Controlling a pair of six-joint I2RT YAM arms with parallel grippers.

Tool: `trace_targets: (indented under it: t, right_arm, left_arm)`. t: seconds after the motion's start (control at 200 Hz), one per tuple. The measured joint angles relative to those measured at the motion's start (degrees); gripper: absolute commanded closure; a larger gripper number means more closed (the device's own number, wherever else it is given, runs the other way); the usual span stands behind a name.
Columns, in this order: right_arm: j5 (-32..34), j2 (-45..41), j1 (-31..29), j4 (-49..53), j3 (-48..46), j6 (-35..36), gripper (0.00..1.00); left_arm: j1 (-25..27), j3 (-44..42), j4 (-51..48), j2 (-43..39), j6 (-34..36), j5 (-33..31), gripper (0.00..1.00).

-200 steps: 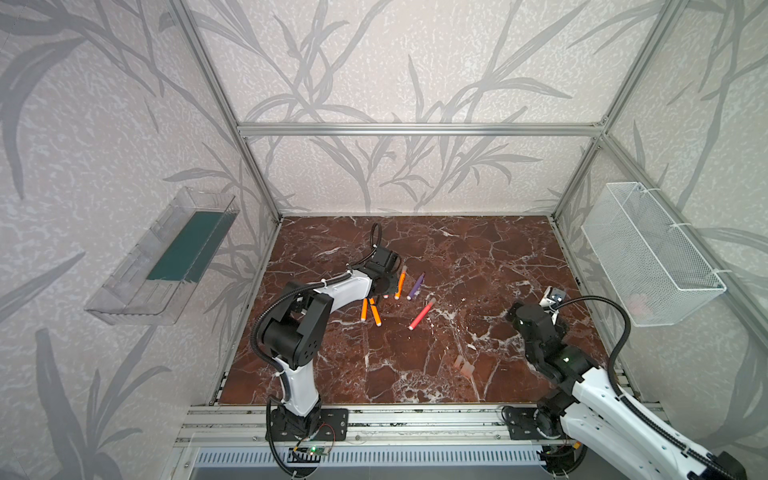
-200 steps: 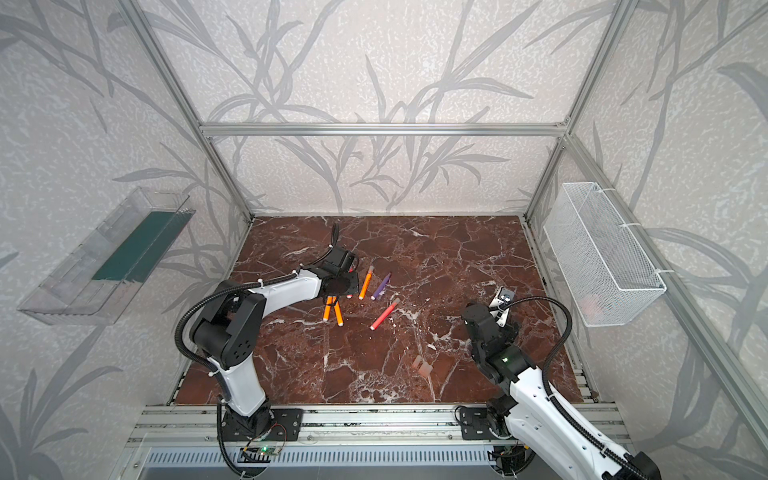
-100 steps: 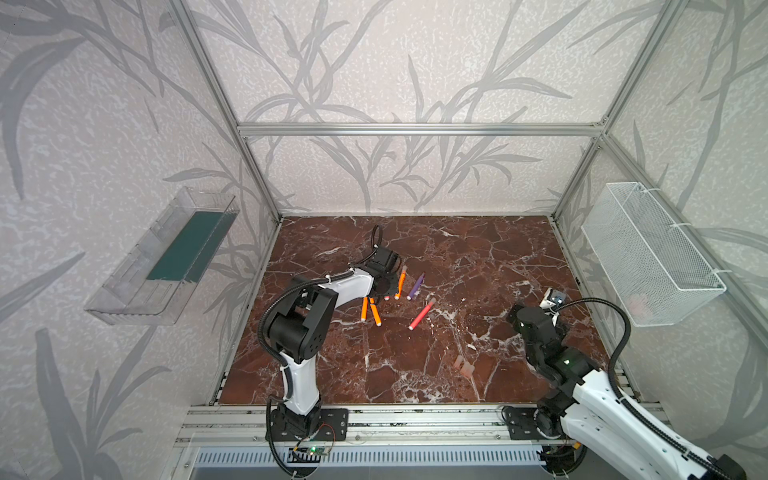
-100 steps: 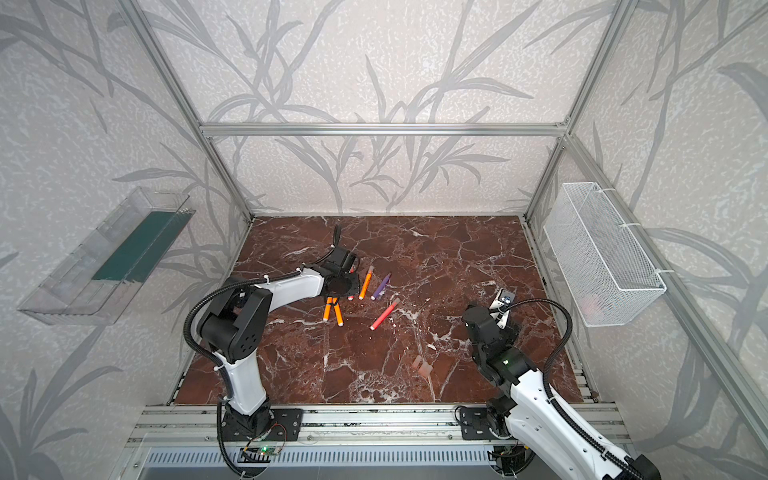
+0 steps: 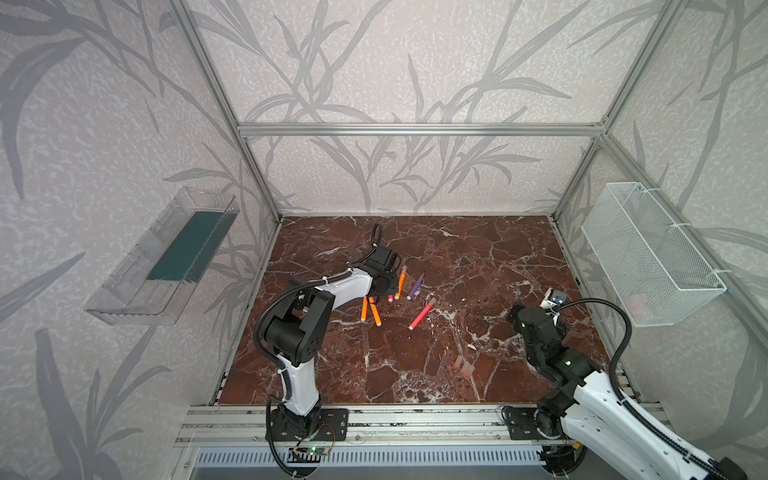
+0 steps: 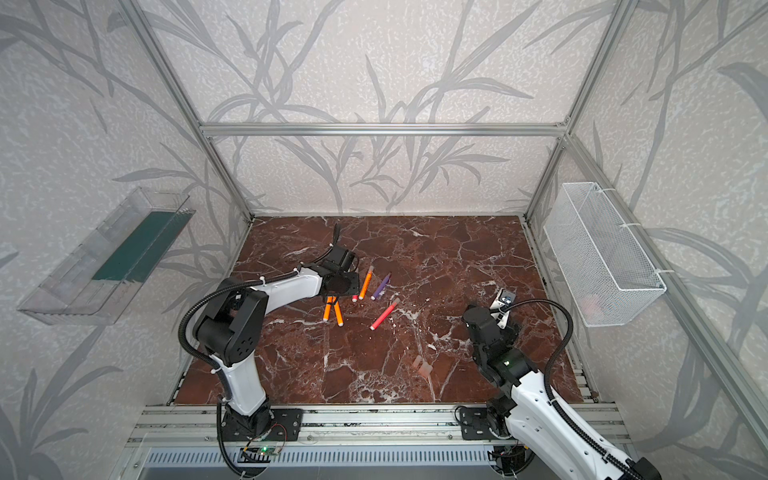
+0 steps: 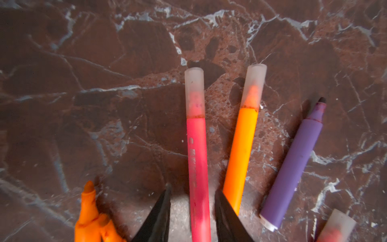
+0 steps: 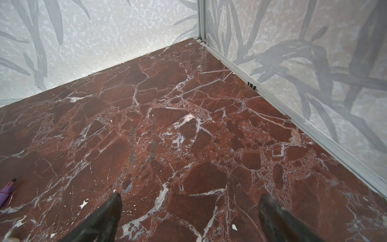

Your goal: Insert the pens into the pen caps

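In the left wrist view a red-pink pen (image 7: 196, 157) wearing a pale pen cap (image 7: 194, 92) lies on the marble between the fingers of my left gripper (image 7: 192, 188). The jaws stand open, with a gap on each side of it. Beside it lie a capped orange pen (image 7: 243, 150), an uncapped purple pen (image 7: 293, 167) and two uncapped orange pens (image 7: 89, 209). Both top views show another capped red-pink pen (image 5: 422, 314) and two loose pen caps (image 5: 464, 365) near the front. My right gripper (image 8: 191, 197) hovers open and empty at the right side.
A white wire basket (image 5: 652, 257) hangs on the right wall and a clear tray (image 5: 166, 266) on the left wall. Aluminium frame posts and patterned walls close in the marble table (image 5: 478, 257). The right arm (image 5: 540, 332) stands near the table's right edge.
My left gripper's jaws have parted and let go of the capped red-pink pen, which now lies on the table. The right arm has not moved.
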State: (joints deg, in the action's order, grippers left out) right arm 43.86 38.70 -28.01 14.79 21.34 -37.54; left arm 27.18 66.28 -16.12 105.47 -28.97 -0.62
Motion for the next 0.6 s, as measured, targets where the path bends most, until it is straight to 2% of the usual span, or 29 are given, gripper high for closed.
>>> trace_targets:
  t: [0.115, 0.275, 0.475, 0.6]
  right_arm:
    - [-0.2, -0.2, 0.0, 0.0, 0.0, 0.1, 0.01]
    - [-0.4, -0.2, 0.0, 0.0, 0.0, 0.2, 0.00]
    - [-0.4, -0.2, 0.0, 0.0, -0.2, 0.2, 0.01]
    - [-0.5, -0.5, 0.0, 0.0, -0.3, 0.2, 0.00]
  left_arm:
    - [1.3, 0.0, -0.2, -4.7, 1.2, -1.8, 0.61]
    - [6.4, 1.2, 0.0, -8.2, 3.5, -4.0, 0.61]
    - [12.2, 7.2, -0.2, -0.9, 6.1, -5.5, 0.62]
    - [13.0, 10.0, -1.0, 4.2, 6.8, -6.2, 0.60]
